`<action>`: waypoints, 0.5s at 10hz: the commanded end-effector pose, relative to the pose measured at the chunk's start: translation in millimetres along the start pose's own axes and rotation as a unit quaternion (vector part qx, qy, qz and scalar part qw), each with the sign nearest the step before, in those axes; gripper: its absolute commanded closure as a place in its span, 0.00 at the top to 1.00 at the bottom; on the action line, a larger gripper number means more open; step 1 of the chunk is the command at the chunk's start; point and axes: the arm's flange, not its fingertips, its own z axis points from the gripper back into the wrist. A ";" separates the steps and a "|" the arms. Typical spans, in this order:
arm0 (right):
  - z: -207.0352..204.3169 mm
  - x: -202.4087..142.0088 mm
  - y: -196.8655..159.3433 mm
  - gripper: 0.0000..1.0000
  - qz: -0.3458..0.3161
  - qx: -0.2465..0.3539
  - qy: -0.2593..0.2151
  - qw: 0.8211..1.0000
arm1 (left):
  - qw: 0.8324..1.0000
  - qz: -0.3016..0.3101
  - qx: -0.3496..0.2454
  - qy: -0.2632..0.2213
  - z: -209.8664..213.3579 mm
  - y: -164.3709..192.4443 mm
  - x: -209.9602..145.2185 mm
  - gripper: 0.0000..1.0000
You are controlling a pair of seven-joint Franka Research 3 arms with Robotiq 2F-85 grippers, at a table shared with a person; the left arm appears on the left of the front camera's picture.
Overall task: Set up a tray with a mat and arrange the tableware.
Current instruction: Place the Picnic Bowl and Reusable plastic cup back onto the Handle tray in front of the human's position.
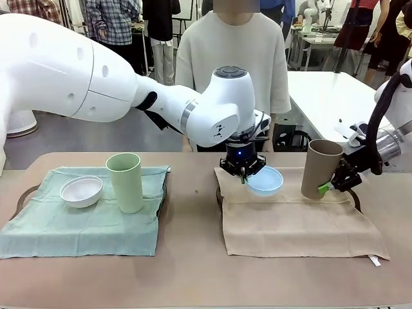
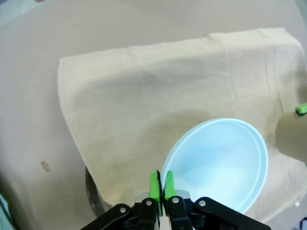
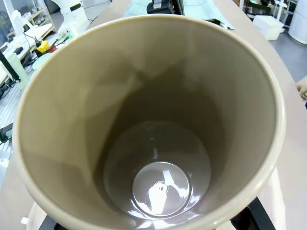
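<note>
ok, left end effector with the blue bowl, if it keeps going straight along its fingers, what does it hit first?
Probably the beige mat: the left end effector, pinching the light blue bowl by its rim, points down at it. Height above the cloth is unclear.

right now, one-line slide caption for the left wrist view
Left hand shut on the rim of the light blue bowl above the beige mat, tan cup at the edge.
</note>
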 end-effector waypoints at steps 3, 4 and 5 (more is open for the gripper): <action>-8.9 -10.8 -9.5 0.81 0.014 -0.008 -0.007 1.000 | 1.000 -0.012 -0.004 -0.014 -12.3 0.8 4.6 0.04; -10.8 -12.6 -11.0 0.81 0.016 -0.009 -0.009 1.000 | 1.000 -0.010 -0.004 -0.012 -12.2 0.9 5.4 0.04; -12.0 -16.2 -12.6 0.81 0.014 -0.008 -0.009 1.000 | 1.000 -0.009 -0.004 -0.011 -14.7 -0.1 6.5 0.04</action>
